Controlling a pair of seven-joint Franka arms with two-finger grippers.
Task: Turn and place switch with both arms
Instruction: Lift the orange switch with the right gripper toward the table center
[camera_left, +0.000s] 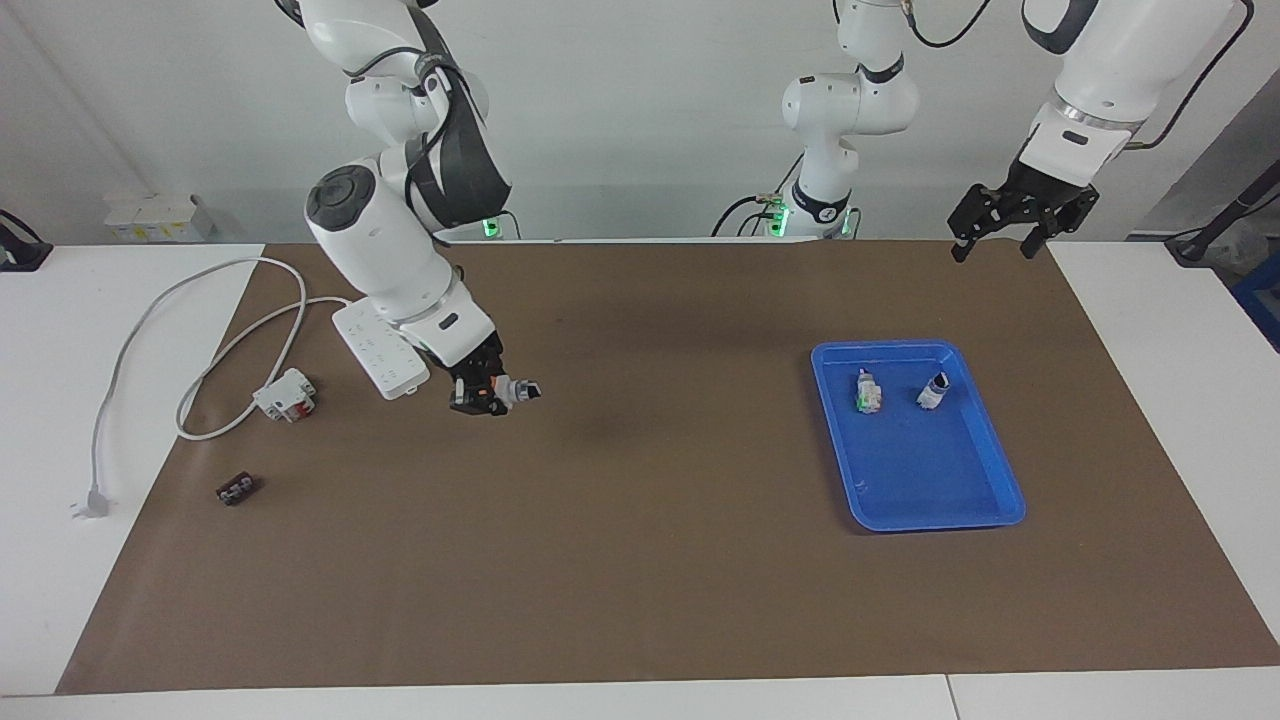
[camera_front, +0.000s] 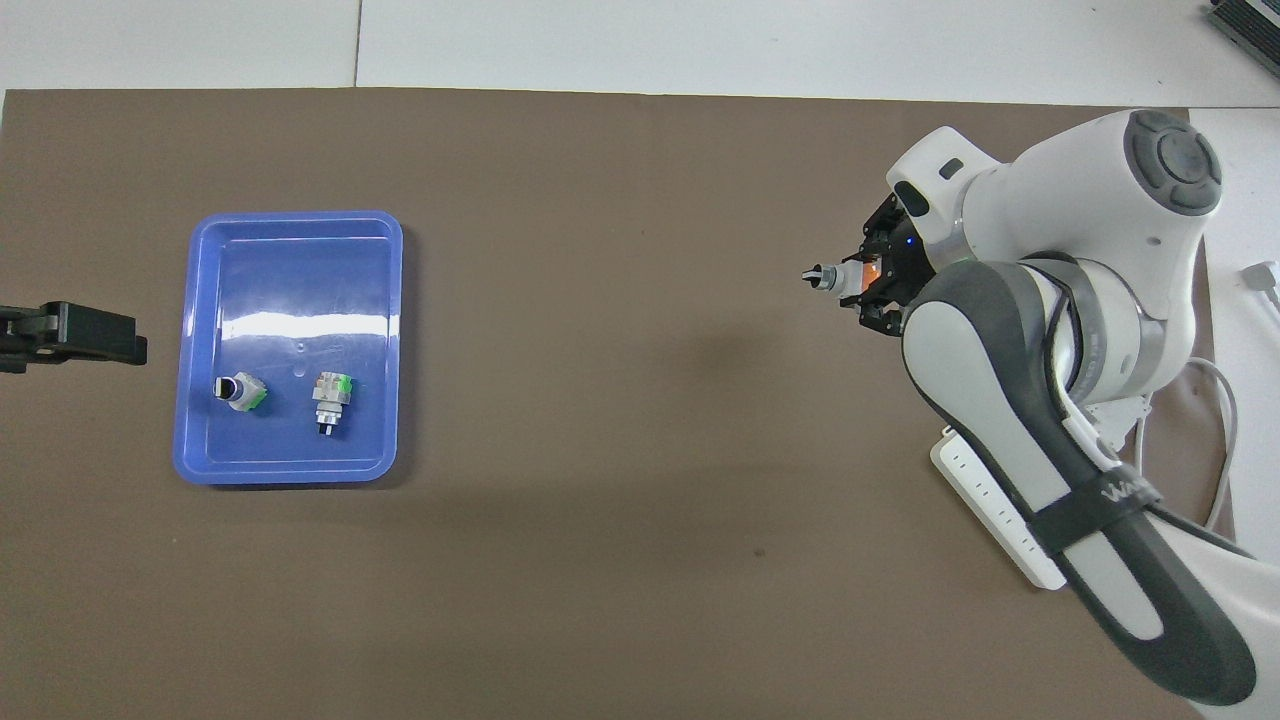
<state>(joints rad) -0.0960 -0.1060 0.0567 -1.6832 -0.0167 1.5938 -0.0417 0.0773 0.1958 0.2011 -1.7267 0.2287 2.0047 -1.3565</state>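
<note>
Switch (camera_left: 510, 391) in right tool (camera_left: 478, 392)

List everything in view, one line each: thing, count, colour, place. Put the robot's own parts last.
switch: 1, white with an orange-red block and black-silver knob, held in the right gripper over the brown mat, knob pointing toward the left arm's end.
tray: 1, blue, on the mat toward the left arm's end.
green-marked switches: 2, white-grey, in the tray, in the part nearer the robots.
power strip: 1, white, with cord and plug, toward the right arm's end.
breaker block: 1, white and red, beside the power strip's cord.
small dark part: 1, black, on the mat farther from the robots than the breaker block.
mat: 1, brown, covering the table.
right gripper: 1, black, shut on the switch.
left gripper: 1, black, open, waiting raised over the mat's edge.
</note>
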